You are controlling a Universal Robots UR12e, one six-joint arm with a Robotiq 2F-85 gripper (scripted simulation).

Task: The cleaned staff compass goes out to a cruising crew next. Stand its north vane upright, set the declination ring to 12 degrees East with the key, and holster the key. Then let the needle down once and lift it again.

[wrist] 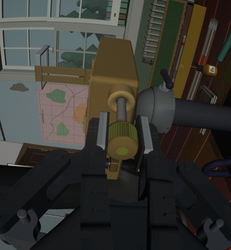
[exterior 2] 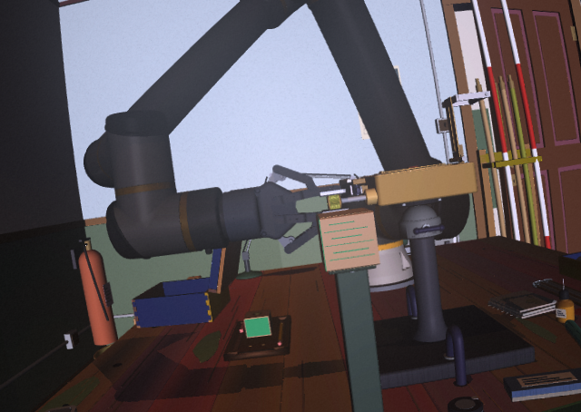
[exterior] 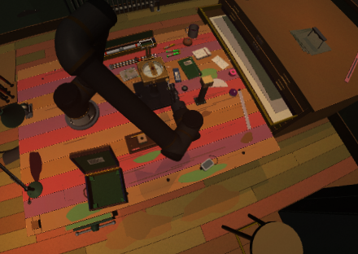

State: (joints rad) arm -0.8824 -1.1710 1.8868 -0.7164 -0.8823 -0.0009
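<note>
A knurled brass knob (wrist: 122,136) stands out on a grey shaft (wrist: 121,108) from the side of the brass compass box (wrist: 113,77), and my gripper (wrist: 123,136) is open around this knob. The compass (exterior 2: 424,182) sits on a grey ball-joint post (exterior 2: 424,267) over a black base plate (exterior 2: 450,342). From above its round dial (exterior: 151,68) faces up, with my wrist (exterior: 185,119) just in front of it. A slotted brass sight vane (wrist: 61,75) stands at the box's far end. I cannot make out the key or its holster.
Behind the compass are a window and a wall map (wrist: 62,112). A tan card on a green post (exterior 2: 349,239) stands close in front of the compass. An open blue box (exterior 2: 176,300) and a small green-topped block (exterior 2: 258,328) lie on the bench, with books and a small bottle (exterior 2: 563,307) to the right.
</note>
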